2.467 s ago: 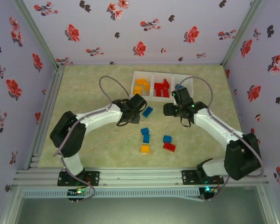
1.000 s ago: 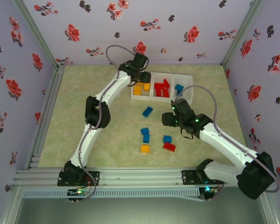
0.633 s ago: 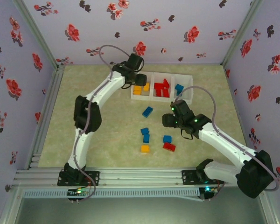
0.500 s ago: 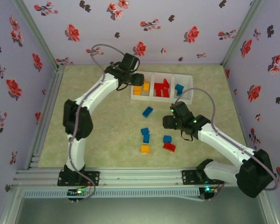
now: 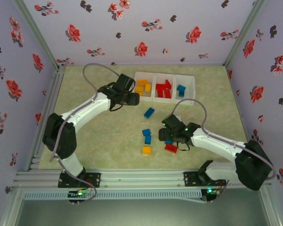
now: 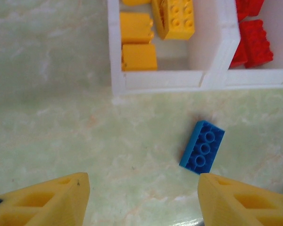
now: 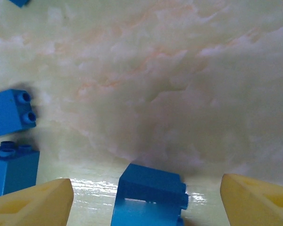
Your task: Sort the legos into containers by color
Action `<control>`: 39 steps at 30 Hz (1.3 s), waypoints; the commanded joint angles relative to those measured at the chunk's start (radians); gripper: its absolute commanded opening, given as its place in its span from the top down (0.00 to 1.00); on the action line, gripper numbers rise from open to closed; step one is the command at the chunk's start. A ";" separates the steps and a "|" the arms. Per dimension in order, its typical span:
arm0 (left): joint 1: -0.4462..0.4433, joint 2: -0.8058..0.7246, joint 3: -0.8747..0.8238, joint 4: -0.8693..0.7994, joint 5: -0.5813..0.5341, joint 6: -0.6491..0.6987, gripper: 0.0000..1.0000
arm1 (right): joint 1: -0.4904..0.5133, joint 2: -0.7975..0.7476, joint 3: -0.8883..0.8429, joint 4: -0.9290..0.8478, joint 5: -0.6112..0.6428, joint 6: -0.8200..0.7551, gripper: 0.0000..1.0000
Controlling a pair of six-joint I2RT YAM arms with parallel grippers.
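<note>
The white tray (image 5: 164,100) holds orange-yellow legos (image 5: 143,86) on the left, red ones (image 5: 163,89) in the middle and a blue one (image 5: 180,89) on the right. My left gripper (image 5: 134,99) hovers just in front of the tray's left corner, open and empty (image 6: 141,188); a flat blue lego (image 6: 202,147) lies ahead of its right finger. My right gripper (image 5: 169,137) is low over the loose pile, open (image 7: 145,197), with a blue lego (image 7: 148,193) standing between its fingers, untouched on both sides.
Loose on the mat: a blue lego (image 5: 149,112), two more blue ones (image 5: 146,136), an orange-yellow one (image 5: 146,149) and a red one (image 5: 170,148). Flowered walls close in three sides. Bare mat lies to the left.
The left arm has drawn back from over the tray's left compartment to its near side. The right gripper has come down towards the near blue lego and opened wider.
</note>
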 commanded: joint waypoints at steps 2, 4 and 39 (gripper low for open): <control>-0.019 -0.067 -0.034 0.047 -0.023 -0.041 0.38 | 0.048 0.048 0.022 -0.001 0.091 0.122 0.17; -0.021 -0.076 -0.043 0.041 -0.023 -0.035 0.38 | 0.068 0.069 0.026 -0.012 0.121 0.150 0.17; -0.025 -0.087 -0.049 0.028 -0.030 -0.031 0.40 | 0.106 0.136 0.016 -0.036 0.160 0.245 0.41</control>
